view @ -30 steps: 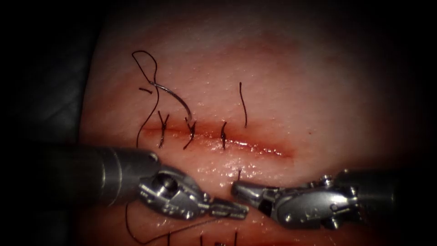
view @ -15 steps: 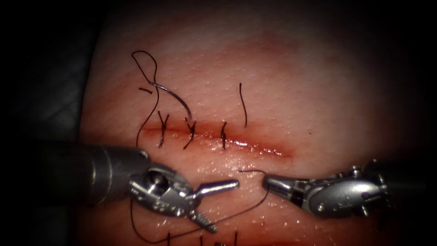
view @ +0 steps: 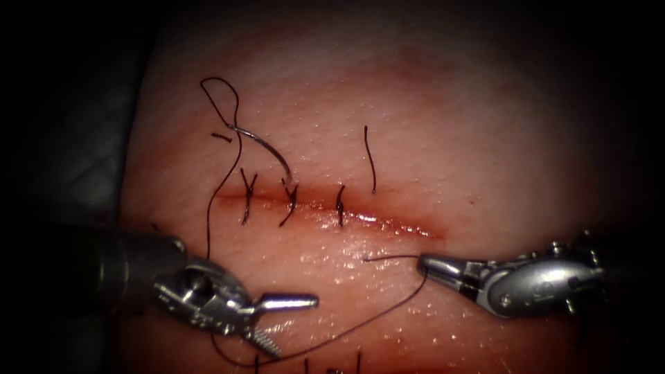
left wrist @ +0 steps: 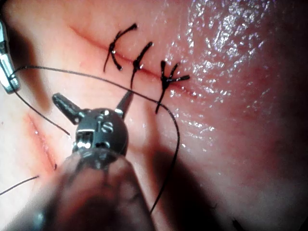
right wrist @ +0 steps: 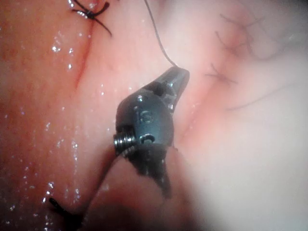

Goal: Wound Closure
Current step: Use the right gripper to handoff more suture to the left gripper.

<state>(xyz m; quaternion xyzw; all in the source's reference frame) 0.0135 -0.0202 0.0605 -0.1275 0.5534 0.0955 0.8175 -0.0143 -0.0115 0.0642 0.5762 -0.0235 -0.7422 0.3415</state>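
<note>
The tissue (view: 429, 138) has a cut (view: 395, 225) running across it, with three dark stitches (view: 291, 201) along its left part. The curved needle (view: 267, 147) lies free on the tissue above the cut's left end, held by neither tool; whether its tip sits in the tissue I cannot tell. Below the cut my right tool (view: 424, 262) is shut on the thread (view: 388, 260) near where it comes out of the tissue. From there the thread sags down and left in a long loop (view: 346, 331). My left tool (view: 294, 325) stands open at the lower left and holds nothing. In the left wrist view its jaws (left wrist: 94, 102) are spread beside the thread (left wrist: 144, 94).
A cut end of thread (view: 370, 159) lies on the tissue above the third stitch. Several short thread ends (view: 305, 363) stick up along the lower edge. Red fluid (view: 374, 220) glistens in the cut. The right tool's jaws (right wrist: 175, 79) grip the thread (right wrist: 159, 38).
My left tool opened, let go and drew back to the left. My right tool moved right with the thread, drawing the thread out into a longer loop.
</note>
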